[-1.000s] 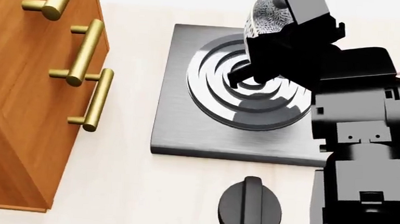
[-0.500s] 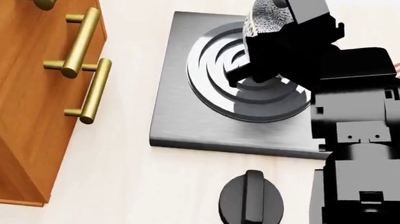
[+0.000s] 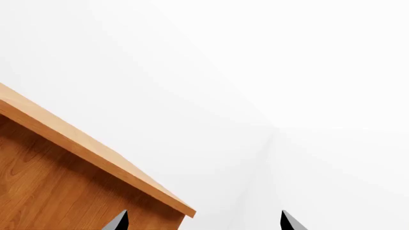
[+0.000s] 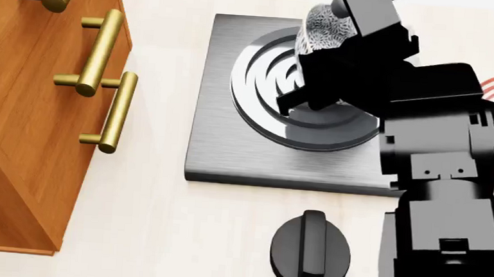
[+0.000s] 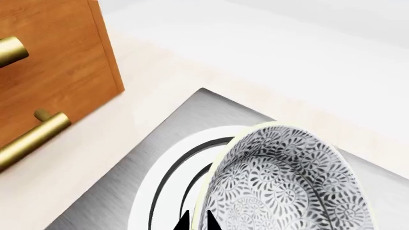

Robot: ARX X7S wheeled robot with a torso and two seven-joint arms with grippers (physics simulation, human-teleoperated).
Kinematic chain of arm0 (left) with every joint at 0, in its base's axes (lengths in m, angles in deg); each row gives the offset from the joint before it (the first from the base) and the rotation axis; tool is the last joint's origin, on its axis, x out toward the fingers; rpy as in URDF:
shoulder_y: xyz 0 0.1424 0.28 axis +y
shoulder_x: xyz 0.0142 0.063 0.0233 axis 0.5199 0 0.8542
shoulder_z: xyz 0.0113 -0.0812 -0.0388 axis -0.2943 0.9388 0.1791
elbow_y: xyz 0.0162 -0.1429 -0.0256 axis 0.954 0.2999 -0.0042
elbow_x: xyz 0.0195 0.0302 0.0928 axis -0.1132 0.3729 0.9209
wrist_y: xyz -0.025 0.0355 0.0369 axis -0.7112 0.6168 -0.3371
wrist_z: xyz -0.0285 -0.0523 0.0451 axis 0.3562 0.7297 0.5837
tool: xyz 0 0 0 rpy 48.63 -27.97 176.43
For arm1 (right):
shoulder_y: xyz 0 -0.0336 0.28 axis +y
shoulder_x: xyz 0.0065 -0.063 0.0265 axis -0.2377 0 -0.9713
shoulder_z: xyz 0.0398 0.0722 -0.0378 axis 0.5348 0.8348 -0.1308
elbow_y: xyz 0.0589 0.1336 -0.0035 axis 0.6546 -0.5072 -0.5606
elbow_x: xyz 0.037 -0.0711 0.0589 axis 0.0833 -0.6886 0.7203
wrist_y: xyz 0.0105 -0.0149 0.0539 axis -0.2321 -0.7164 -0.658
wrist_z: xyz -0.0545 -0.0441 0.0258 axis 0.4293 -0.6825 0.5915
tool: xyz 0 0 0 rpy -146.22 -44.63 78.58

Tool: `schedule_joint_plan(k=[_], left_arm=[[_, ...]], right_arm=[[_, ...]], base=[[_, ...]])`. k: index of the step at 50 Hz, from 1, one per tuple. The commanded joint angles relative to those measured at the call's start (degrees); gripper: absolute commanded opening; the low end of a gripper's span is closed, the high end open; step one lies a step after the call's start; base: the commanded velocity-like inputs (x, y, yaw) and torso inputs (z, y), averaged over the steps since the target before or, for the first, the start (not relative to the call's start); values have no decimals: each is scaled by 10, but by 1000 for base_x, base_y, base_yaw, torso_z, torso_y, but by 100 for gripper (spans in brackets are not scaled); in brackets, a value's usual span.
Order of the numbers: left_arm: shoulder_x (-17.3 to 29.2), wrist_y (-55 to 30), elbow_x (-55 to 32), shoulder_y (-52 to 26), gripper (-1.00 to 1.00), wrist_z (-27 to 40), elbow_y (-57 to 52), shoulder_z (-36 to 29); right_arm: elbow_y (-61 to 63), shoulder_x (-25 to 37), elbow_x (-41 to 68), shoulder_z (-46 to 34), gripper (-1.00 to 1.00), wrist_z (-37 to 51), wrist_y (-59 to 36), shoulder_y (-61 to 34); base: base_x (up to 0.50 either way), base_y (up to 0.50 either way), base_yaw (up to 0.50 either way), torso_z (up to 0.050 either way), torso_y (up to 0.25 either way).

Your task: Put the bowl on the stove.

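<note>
Right claw [image 5: 195,221] is clamped on the rim of the speckled bowl [image 5: 288,184], holding it tilted above the stove [image 4: 229,144], over the burner rings [image 4: 271,98]. Nearer the robot, a black knob [image 4: 311,252] sits on the counter [image 4: 156,229]; a wooden cabinet [image 4: 34,112] stands to the left. Left claw [image 3: 203,221] hangs apart, holding nothing.

Speckled grey-black bowl [image 5: 290,184], tilted on edge above ringed burner of square dark grey stove [image 4: 221,143].
</note>
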Motion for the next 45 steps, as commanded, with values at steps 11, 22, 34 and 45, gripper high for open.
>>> schedule_joint_plan(k=[11,22,34,45], left_arm=[[-16,2,15,-2,100,-2,6,18],[-15,4,16,0,100,-2,5,18],[-12,3,12,-1,100,1,6,16],[-11,4,10,-2,100,1,7,16]], right_arm=[[0,-13,-5,13,-100,-18,-6,5],[0,-14,-5,15,-100,-15,-4,6],[0,-14,-4,20,100,-10,0,5],[0,-16,0,31,100,-28,-2,3]], base=[[0,0,0,0,0],[0,0,0,0,0],[0,0,0,0,0],[0,0,0,0,0]])
